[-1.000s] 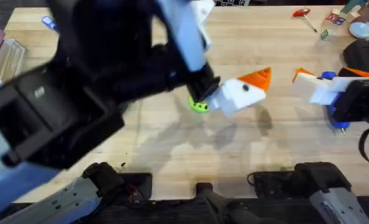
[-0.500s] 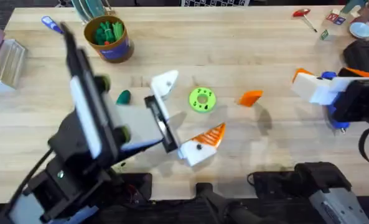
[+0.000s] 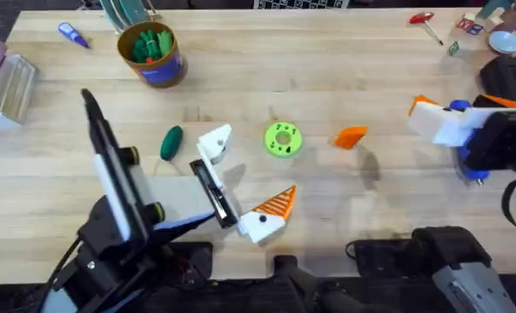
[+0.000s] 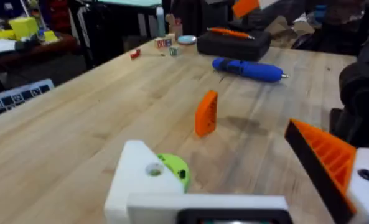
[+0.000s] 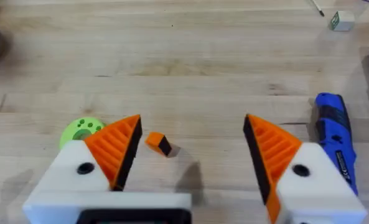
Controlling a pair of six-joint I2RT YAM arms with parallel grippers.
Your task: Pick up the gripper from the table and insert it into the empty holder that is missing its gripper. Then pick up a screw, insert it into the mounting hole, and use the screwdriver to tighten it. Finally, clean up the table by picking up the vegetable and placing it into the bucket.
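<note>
Both claws empty: left gripper spread wide with its holder bare, right gripper likewise open; the small orange wedge at centre-right stands on edge, liable to topple if nudged.

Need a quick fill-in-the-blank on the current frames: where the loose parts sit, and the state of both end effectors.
1. The small orange ribbed plastic wedge lies between the lime-green round disc and the ____ arm's end effector.
2. The small dark-green oval vegetable lies on the ____, not in the brown-orange round bucket.
3. The left end effector carries ____ orange finger beside its bare white plastic mount.
4. The right end effector is ____.

Missing words: right; table; one; open.
</note>
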